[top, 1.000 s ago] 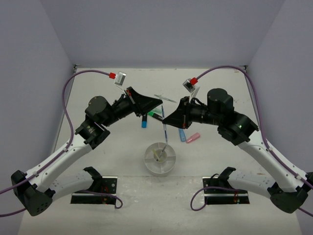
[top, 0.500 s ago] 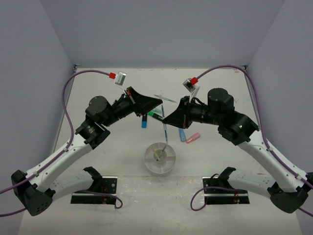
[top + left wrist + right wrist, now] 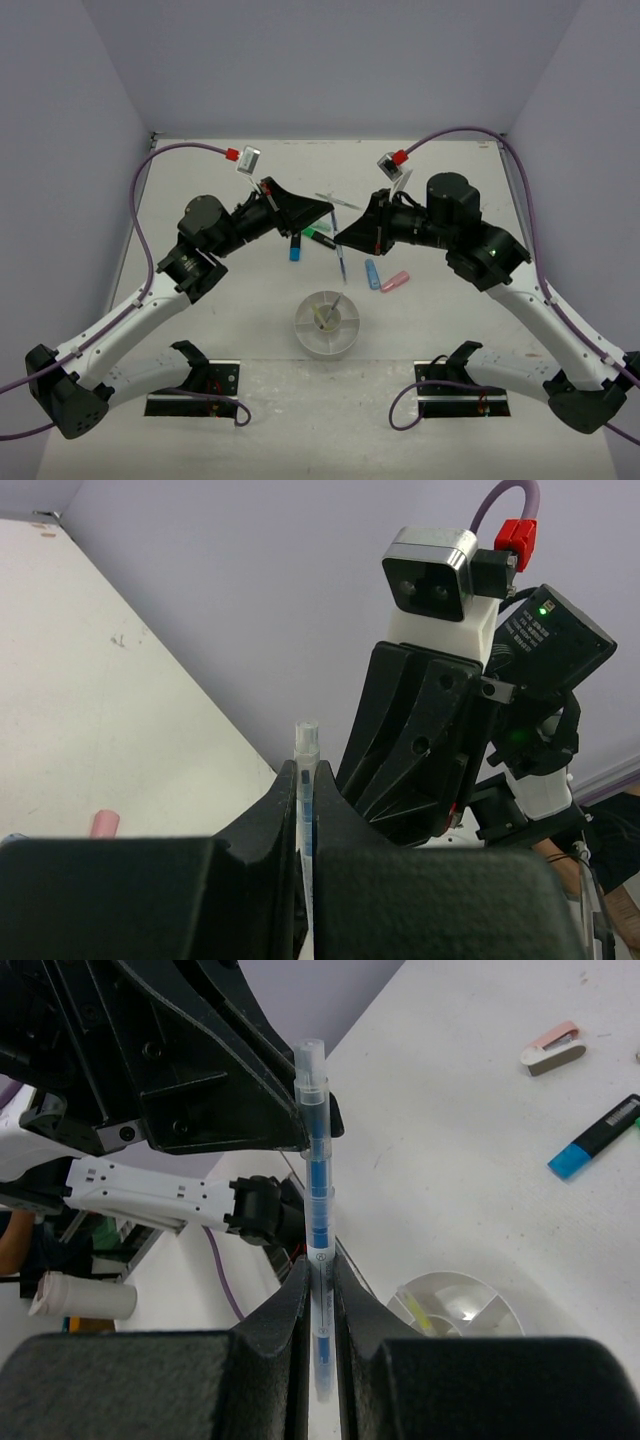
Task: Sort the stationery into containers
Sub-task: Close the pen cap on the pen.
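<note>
Currently the right gripper (image 3: 340,240) sits just above the middle of the overhead view, its jaws pinching a thin blue pen (image 3: 318,1180). In the right wrist view the pen runs up the centre of the frame, its clear end sticking out well beyond the fingers. In the overhead view its lower end hangs toward the bottom of the frame and stops short of the round white dish (image 3: 300,326) at lower centre. The left gripper (image 3: 327,208) comes in from the left with its jaws pressed together on the pen's upper end. Its tips lie right by the pen's clear end. A yellowish item (image 3: 321,317) lies inside the dish, but which wedge it occupies is unclear. On the white table (image 3: 250,330) a blue highlighter (image 3: 296,251) lies to the left of the held pen. A green highlighter (image 3: 318,236) is partly hidden between the two grippers. A short light-blue piece (image 3: 372,273) and a pink highlighter (image 3: 395,282) lie side by side at the right. A clear pen (image 3: 336,200) lies toward the top of the frame, above both grippers.
</note>
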You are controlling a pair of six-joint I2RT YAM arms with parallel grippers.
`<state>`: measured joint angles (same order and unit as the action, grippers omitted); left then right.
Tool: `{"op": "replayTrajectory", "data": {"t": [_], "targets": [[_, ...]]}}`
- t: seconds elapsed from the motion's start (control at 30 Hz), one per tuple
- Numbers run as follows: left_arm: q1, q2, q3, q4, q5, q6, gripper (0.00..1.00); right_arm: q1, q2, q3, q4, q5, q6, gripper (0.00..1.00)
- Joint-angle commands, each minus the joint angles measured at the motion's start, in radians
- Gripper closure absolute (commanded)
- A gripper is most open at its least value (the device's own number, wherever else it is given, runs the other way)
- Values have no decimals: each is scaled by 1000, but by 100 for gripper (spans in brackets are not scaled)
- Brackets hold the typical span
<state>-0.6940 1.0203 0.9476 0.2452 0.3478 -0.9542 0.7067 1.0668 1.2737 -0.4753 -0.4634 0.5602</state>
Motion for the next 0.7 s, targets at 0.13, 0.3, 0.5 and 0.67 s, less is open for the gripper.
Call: {"op": "replayTrajectory", "data": {"t": [0.13, 0.3, 0.5, 0.67], "targets": [[-5, -14, -43, 56, 30, -35, 100, -45, 40, 124, 11, 0, -11, 100], [-7, -15, -47, 60, 22, -46, 100, -47, 98, 216, 29, -37, -9, 100], [-7, -5, -16, 62, 16, -55, 100, -48, 128, 225, 112, -43, -6, 100], [-7, 1, 8, 53, 20, -48, 100, -47, 105, 157, 204, 19, -14, 100]]}}
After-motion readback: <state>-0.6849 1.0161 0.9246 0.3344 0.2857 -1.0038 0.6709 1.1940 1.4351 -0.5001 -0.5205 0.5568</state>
